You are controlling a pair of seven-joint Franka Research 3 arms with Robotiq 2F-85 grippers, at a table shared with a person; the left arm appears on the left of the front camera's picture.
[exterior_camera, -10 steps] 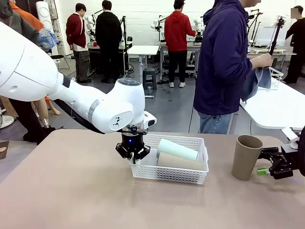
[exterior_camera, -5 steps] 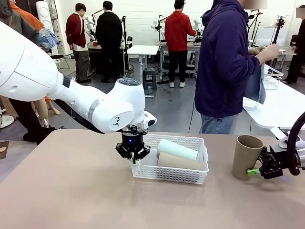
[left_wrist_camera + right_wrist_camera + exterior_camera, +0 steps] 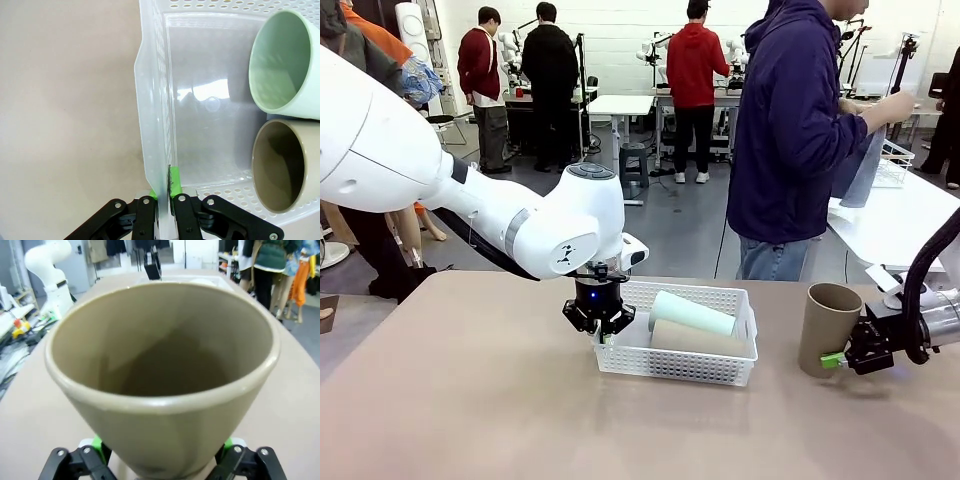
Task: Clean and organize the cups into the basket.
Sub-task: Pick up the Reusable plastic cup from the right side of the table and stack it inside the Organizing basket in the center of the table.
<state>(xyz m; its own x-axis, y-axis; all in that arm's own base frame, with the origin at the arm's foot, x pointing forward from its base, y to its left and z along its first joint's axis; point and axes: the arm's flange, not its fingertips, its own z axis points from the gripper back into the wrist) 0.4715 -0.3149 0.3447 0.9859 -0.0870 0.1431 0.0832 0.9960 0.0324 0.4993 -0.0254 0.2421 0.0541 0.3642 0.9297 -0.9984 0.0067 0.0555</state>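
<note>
The white basket [image 3: 675, 365] sits on the table [image 3: 470, 400]. The left gripper [image 3: 604, 337] comes straight down on the basket's left end, and its jaws are clenched on that end wall, one finger inside and one outside [image 3: 169, 187]. Two cups lie on their sides in the basket's right half, touching each other: a mint cup [image 3: 692, 313] towards the far wall and a brown cup [image 3: 695, 341] towards the near wall. Well to the right of the basket, a third tan cup [image 3: 825, 330] stands mouth up on the table. The right gripper [image 3: 833, 359] grasps it low down, with a green pad pressed on each side. A person [image 3: 785, 130] stands beyond the basket.
</note>
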